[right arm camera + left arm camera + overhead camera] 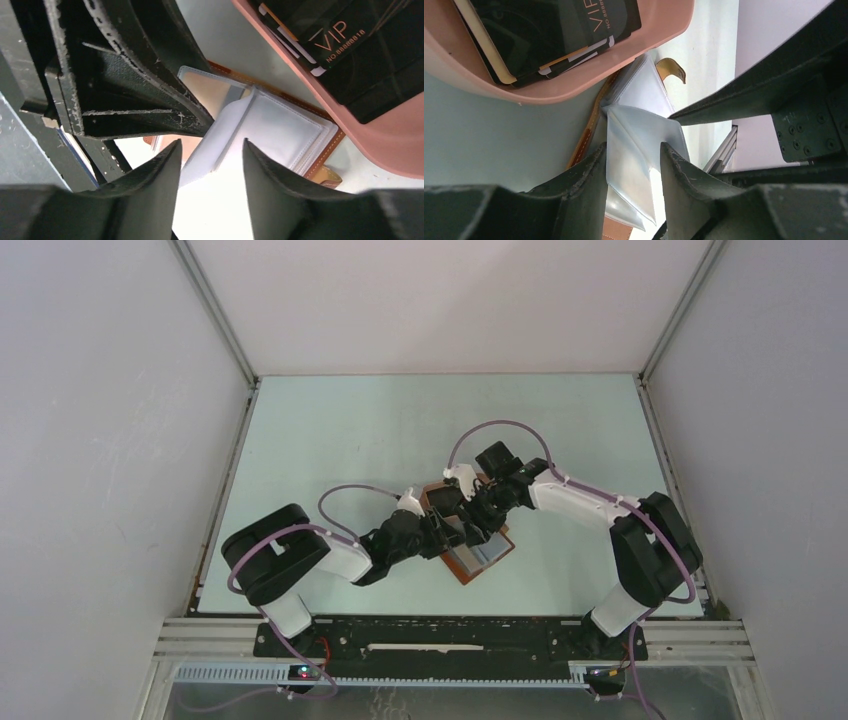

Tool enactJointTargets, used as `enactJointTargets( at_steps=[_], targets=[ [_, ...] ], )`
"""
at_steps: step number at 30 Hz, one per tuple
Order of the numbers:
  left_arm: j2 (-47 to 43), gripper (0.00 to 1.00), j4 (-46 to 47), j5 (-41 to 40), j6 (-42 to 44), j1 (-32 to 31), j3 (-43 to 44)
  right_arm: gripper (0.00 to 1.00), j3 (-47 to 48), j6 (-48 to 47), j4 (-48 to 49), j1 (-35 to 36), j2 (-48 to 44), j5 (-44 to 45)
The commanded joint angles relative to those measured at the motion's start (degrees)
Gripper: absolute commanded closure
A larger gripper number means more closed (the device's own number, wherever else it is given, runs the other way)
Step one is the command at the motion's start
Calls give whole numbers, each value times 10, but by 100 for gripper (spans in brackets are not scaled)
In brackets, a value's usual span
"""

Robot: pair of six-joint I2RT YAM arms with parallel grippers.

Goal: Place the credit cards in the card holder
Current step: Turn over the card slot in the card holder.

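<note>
No card is stowed yet: the credit cards [549, 30] are seen stacked in the pink tray [574, 85], just beside the card holder [639, 125], which is laid open on the bench [484, 135]. The left hand [634, 147] and right hand [211, 142] are held part-open astride its clear pockets, with nothing gripped.

Overhead camera looks down; both wrist cameras (very close) share the card holder [639, 140].

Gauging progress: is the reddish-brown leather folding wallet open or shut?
Open: the reddish-brown leather wallet lies spread, greyish card pockets exposed, one clear pocket leaf lifted.
</note>
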Motion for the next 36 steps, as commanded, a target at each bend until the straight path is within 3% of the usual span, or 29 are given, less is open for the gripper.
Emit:
enactJointTargets(
  at_steps=[1, 9, 12, 18, 23, 29, 36],
  targets=[
    [-3, 54, -8, 10, 20, 4, 21, 50, 2, 8, 14, 3, -25, 45],
    [-16, 55, -8, 8, 21, 4, 2, 85, 1, 5, 11, -23, -21, 67],
    [-43, 57, -8, 2, 24, 4, -22, 93, 1, 6, 7, -34, -15, 61],
    [-156, 63, -38, -23, 45, -4, -74, 95, 1, 10, 0, -63, -1, 38],
    [-213, 63, -76, -13, 85, -14, -40, 94, 2, 8, -2, -72, 11, 29],
    [-117, 65, -63, 42, 110, -14, 53, 93, 1, 5, -6, -93, 18, 10],
    [10, 71, 9, 80, 78, -14, 85, 87, 1, -2, -13, -110, 30, -6]
  ],
)
